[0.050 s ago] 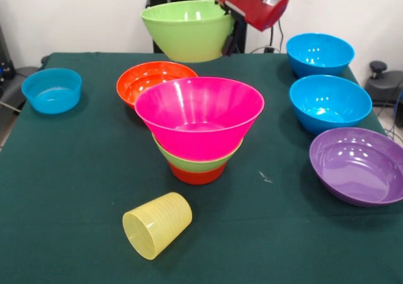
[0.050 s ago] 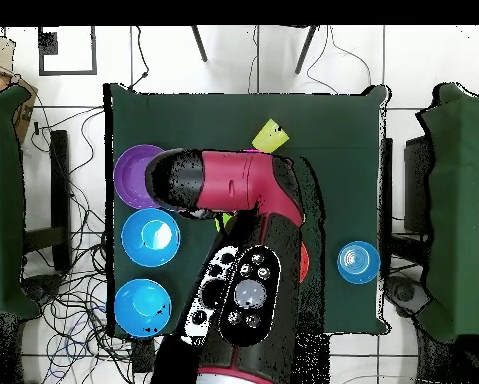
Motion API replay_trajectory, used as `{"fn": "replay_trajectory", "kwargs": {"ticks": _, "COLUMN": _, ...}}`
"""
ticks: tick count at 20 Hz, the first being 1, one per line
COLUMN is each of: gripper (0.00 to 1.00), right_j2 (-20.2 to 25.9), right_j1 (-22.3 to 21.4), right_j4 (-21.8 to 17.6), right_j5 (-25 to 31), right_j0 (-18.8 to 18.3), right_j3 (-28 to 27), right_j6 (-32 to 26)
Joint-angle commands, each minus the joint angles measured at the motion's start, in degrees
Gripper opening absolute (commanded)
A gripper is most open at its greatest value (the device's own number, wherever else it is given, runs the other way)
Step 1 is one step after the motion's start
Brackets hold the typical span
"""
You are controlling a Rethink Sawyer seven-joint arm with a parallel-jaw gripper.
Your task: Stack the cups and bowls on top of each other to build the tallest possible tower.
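Tower mid-table: small orange base, lime green, big pink on top, three bowls nested. Fourth piece, a lime green bowl, hangs in the air above and behind it, pinched at its rim by the gripper. One orange bowl just behind the tower. Three blue bowls, one purple bowl. One pale-yellow cup lying on its side in front of the tower. No readable writing.
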Motion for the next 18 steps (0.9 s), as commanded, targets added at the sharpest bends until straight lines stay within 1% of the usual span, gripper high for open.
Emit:
{"fn": "replay_trajectory", "kwargs": {"ticks": 1, "gripper": 0.00, "right_j2": 6.9, "right_j1": 4.7, "right_j4": -2.4, "right_j5": 3.7, "right_j0": -0.4, "right_j3": -3.0, "right_j6": -3.9}}
{"fn": "replay_trajectory", "kwargs": {"ticks": 9, "gripper": 0.00, "right_j2": 6.5, "right_j1": 3.8, "right_j4": -2.5, "right_j5": 4.8, "right_j0": -0.2, "right_j3": -3.1, "right_j6": -4.2}}
{"fn": "replay_trajectory", "kwargs": {"ticks": 18, "gripper": 0.00, "right_j2": 6.5, "right_j1": 4.3, "right_j4": -2.7, "right_j5": 3.7, "right_j0": -0.1, "right_j3": -3.2, "right_j6": -3.4}}
